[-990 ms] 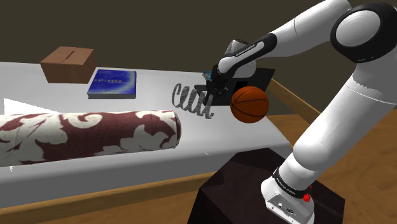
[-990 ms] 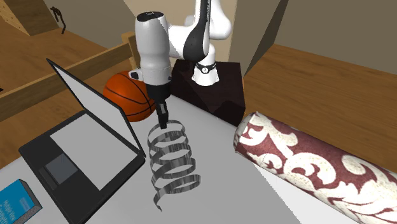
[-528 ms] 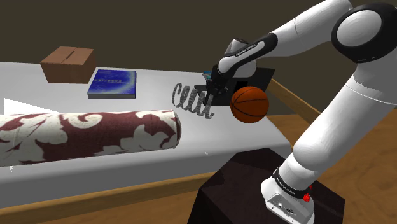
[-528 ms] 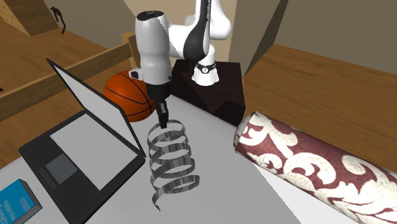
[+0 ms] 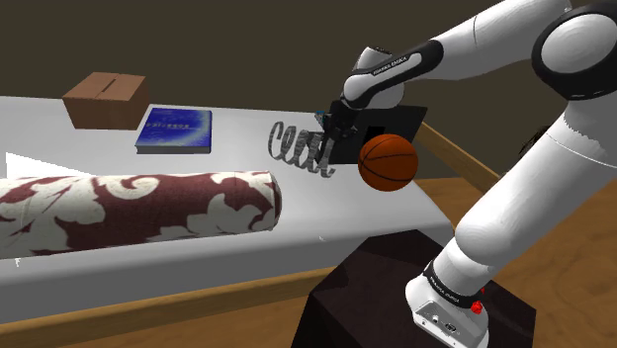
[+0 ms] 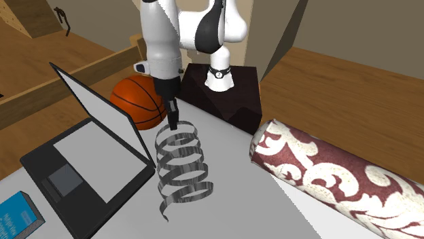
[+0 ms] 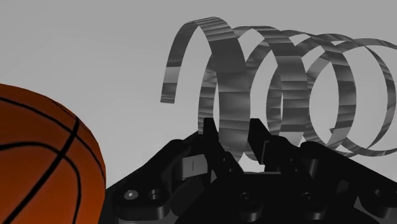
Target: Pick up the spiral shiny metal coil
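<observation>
Pinching the end turn of the banded grey metal coil [image 7: 280,95] between them, the jaws have its remaining loops stretching ahead, an orange basketball [image 7: 44,165] just beside them.

1. Basketball [image 5: 388,164] [image 6: 136,102] [image 7: 44,159]: orange with black seams, resting on the bench just beside the laptop.
2. Laptop [image 6: 95,159]: black, open, lid raised at a slant; pale grey deck with a darker trackpad.
3. Book [image 5: 175,130] [image 6: 17,216]: blue cover, lying flat.
4. Cardboard box [image 5: 105,99]: brown, closed, with a slit in its top; near the book at the shoulder view's far left.
5. Fabric roll [image 5: 138,210] [image 6: 326,170]: maroon with a white floral pattern, lying on its side, well apart from the box.
6. Bench [image 5: 326,213] [image 6: 258,204]: pale grey top carrying items 1 to 5.
7. Floor [image 5: 573,247] [image 6: 353,88]: wood boards.
</observation>
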Robot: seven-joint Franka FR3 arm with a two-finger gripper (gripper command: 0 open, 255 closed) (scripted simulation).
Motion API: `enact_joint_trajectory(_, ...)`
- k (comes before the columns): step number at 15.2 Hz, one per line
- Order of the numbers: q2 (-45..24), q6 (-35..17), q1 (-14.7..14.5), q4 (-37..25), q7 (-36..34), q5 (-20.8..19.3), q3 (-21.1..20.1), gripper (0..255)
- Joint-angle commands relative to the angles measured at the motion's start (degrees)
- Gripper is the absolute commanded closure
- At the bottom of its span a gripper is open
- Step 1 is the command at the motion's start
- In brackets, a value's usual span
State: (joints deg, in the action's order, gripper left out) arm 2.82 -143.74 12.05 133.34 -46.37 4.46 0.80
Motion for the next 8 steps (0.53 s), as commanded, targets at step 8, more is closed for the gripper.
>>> enact_joint_trajectory(8, 3.00, 5.82, 0.15, -2.92, -0.46, -0.52, 0.08, 255)
